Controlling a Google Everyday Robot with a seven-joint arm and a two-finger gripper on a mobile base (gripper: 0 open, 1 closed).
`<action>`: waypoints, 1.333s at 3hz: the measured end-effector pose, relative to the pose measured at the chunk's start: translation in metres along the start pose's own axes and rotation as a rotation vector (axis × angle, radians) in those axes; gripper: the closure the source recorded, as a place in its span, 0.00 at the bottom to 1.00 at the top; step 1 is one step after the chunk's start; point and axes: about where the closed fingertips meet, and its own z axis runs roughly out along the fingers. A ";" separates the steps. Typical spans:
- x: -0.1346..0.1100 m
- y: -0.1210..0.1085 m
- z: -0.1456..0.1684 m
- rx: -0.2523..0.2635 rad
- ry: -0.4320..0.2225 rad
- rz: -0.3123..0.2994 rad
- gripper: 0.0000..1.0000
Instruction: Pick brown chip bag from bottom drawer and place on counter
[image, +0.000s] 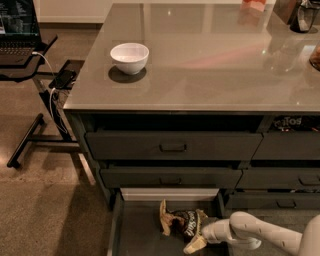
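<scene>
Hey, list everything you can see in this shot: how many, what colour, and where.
Counter: one, glossy grey-brown, top of the island.
Bowl: one, white, on the counter's left part.
Chip bag: one, brown with tan edges, in the bottom drawer.
Bottom drawer: one, dark grey, pulled open.
Handled drawers: several, dark, above the bottom drawer.
Laptop: one, black, on the stand, far left.
Stand: one, black, left of the island.
Arm: one, white, lower right.
Gripper: one, white, at the chip bag's right edge.

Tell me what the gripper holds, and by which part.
Cannot tell: the gripper is at the right edge of the brown chip bag in the bottom drawer.
</scene>
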 end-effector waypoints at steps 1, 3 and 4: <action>0.014 -0.003 0.026 0.029 -0.034 -0.013 0.00; 0.017 -0.029 0.054 0.137 -0.076 -0.015 0.00; 0.016 -0.031 0.056 0.145 -0.080 -0.013 0.14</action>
